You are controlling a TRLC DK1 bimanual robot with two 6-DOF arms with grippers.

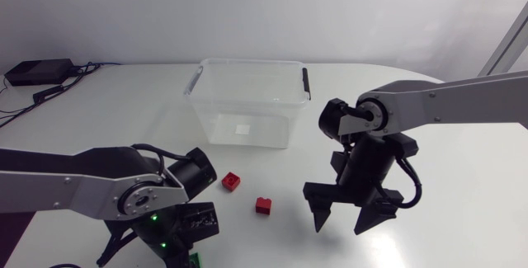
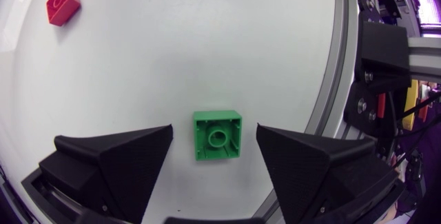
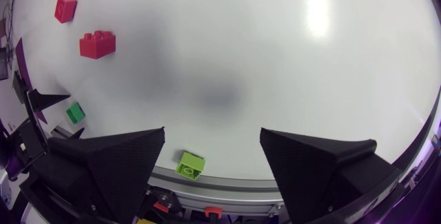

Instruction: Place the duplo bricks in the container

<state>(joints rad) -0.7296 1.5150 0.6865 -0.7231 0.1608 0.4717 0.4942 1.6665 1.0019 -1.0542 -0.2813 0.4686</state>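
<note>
Left pincer: pointing down at the table, fingers spread wide, holding nothing. Green brick lies flat on the table directly between the two fingers, hollow underside up, with a gap to each finger. It is not touched on either side.

Right pincer: also spread wide and empty, hanging above bare table. Lime brick lies beneath it near the table's edge, closer to one finger than the other and touching neither. Container stands well ahead of both pincers, lid off, no brick visible inside.

Handling (judgement):
- Hard moulded plastic: light, stiff, not fragile.
- Smooth side walls may slip under a skewed grip.
- Take hold on two opposite flat walls, low on the body, not across the stud.
- Green brick sits nearly square to the left fingers, so a straight closing should do.

Count:
- Bricks: four in all, none yet in the container.
- Green: one.
- Lime: one.
- Red: two. Nearer red brick and farther red brick lie apart from each other, between the two pincers and the container.
- Container: one.
</note>
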